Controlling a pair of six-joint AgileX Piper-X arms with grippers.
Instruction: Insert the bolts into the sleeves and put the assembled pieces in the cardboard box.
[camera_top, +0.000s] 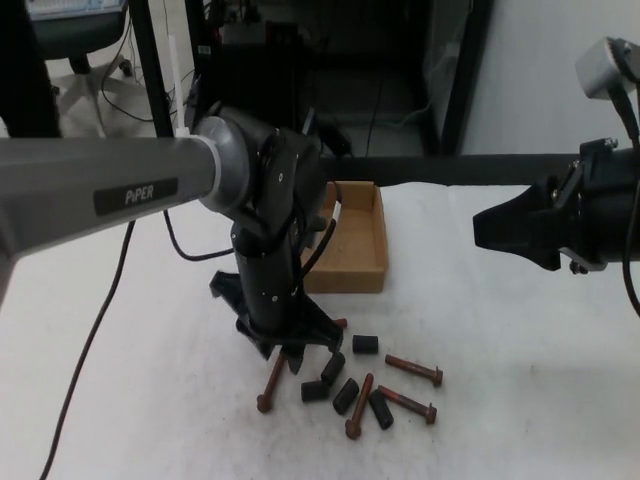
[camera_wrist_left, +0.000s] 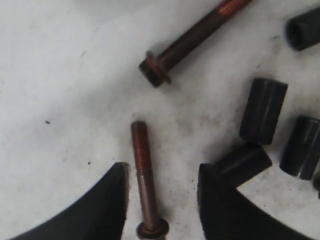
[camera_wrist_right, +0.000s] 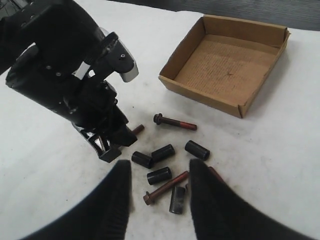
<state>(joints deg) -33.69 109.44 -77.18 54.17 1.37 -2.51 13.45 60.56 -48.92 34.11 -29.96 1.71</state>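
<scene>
The cardboard box (camera_wrist_right: 200, 92) is empty, sleeves (camera_wrist_left: 263, 111) lie loose; left gripper (camera_wrist_left: 162, 172) spread around one bolt (camera_wrist_left: 142, 175), right gripper (camera_wrist_right: 160, 167) spread too

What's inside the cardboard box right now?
Only the bare floor of the cardboard box shows; the bolts and sleeves lie outside on the bench. A strip of floor behind its near wall is covered.

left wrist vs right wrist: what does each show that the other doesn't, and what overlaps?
Left wrist: a bolt at full length, head included, lying inside the open left gripper. Right wrist: the box, the left arm from outside, and the open right gripper. Both: loose bolts and sleeves on the white bench.
</scene>
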